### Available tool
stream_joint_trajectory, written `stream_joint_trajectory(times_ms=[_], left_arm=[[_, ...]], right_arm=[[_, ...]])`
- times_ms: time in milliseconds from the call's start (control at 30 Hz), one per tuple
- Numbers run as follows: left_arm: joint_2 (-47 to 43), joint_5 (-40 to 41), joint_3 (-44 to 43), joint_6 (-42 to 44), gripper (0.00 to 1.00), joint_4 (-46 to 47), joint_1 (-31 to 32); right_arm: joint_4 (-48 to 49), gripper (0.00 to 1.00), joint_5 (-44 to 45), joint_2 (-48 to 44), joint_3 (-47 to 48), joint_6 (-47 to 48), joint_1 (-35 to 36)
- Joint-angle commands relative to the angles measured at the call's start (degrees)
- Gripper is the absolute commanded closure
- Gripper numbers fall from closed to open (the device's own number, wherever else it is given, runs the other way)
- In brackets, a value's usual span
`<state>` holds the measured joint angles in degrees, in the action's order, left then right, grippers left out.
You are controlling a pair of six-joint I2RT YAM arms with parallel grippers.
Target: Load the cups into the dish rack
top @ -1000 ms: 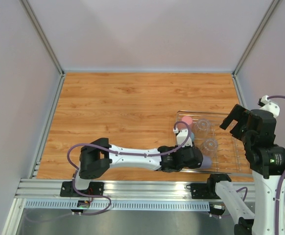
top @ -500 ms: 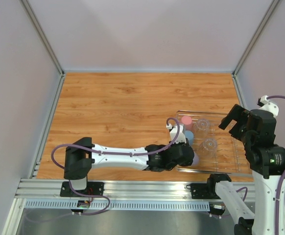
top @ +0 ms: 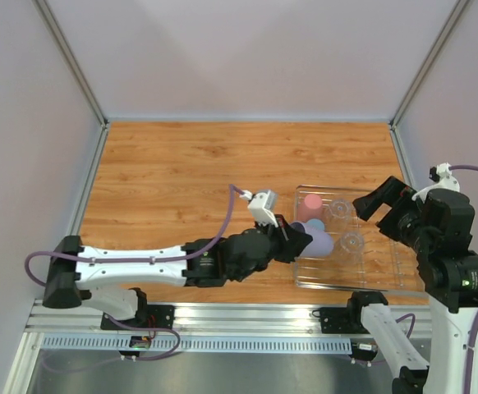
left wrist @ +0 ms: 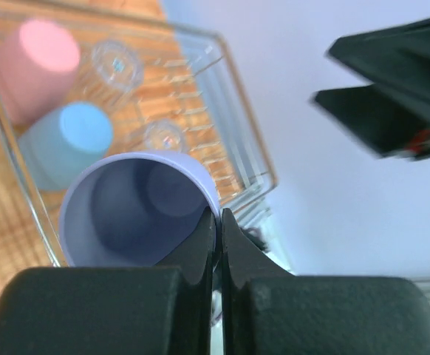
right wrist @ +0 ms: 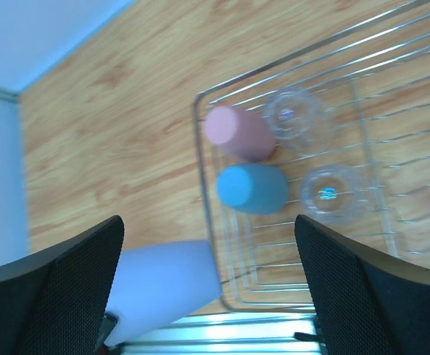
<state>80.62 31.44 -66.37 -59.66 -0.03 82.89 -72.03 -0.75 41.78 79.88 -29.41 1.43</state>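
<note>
My left gripper point(top: 295, 244) is shut on the rim of the lavender cup point(top: 318, 242) and holds it tilted in the air at the dish rack's point(top: 387, 283) near left edge. In the left wrist view, the fingertips point(left wrist: 209, 225) pinch the cup's point(left wrist: 137, 211) wall. The pink cup point(top: 311, 205) and blue cup point(top: 315, 225) stand upside down in the rack, with two glass tumblers point(top: 340, 209) point(top: 352, 242) beside them. My right gripper point(top: 379, 205) is open and empty above the rack's right side. Its view shows the lavender cup point(right wrist: 167, 285) left of the rack's rim point(right wrist: 200, 177).
The wooden tabletop point(top: 190, 172) stretches left of and behind the rack. Grey walls enclose the table on three sides. The aluminium rail point(top: 247, 316) runs along the near edge.
My left arm has swung and lifted the lavender cup up and back from the rack's near left corner. The right gripper has shifted slightly.
</note>
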Motion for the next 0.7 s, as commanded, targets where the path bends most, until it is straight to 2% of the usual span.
stream_joint_trajectory(times_ms=[0, 33, 67, 100, 167, 333, 467, 667], left_arm=[[-9.31, 4.14, 6.32, 8.40, 1.00, 14.95, 0.08], [-10.82, 6.42, 7.99, 10.59, 1.00, 17.24, -0.18], [-12.31, 7.22, 11.23, 12.70, 1.00, 22.83, -0.27], [-14.76, 7.84, 12.74, 16.38, 1.00, 25.23, -0.45], [-16.71, 8.99, 15.90, 19.74, 1.00, 31.54, -1.07], [-19.62, 9.61, 18.20, 29.59, 1.00, 39.92, -2.21], [-20.06, 7.24, 17.94, 31.09, 1.00, 42.83, -3.09], [-18.49, 3.98, 15.05, 33.99, 1.00, 43.45, -3.70]], right_arm=[[5.29, 0.00, -16.61, -2.48, -3.37, -12.04, 0.15], [8.71, 0.00, -22.91, -5.19, -6.02, -21.04, 0.15], [17.45, 0.00, -25.59, -6.52, -8.75, -25.74, 0.15], [22.06, 0.00, -27.44, -8.10, -14.43, -29.96, 0.15], [31.63, 0.00, -28.43, -10.83, -17.90, -40.41, 0.15], [36.86, 0.00, -27.80, -9.97, -18.87, -46.78, 0.15], [44.24, 0.00, -28.96, -8.65, -21.51, -51.44, 0.68], [46.80, 0.00, -27.64, -6.80, -21.96, -52.86, 4.71]])
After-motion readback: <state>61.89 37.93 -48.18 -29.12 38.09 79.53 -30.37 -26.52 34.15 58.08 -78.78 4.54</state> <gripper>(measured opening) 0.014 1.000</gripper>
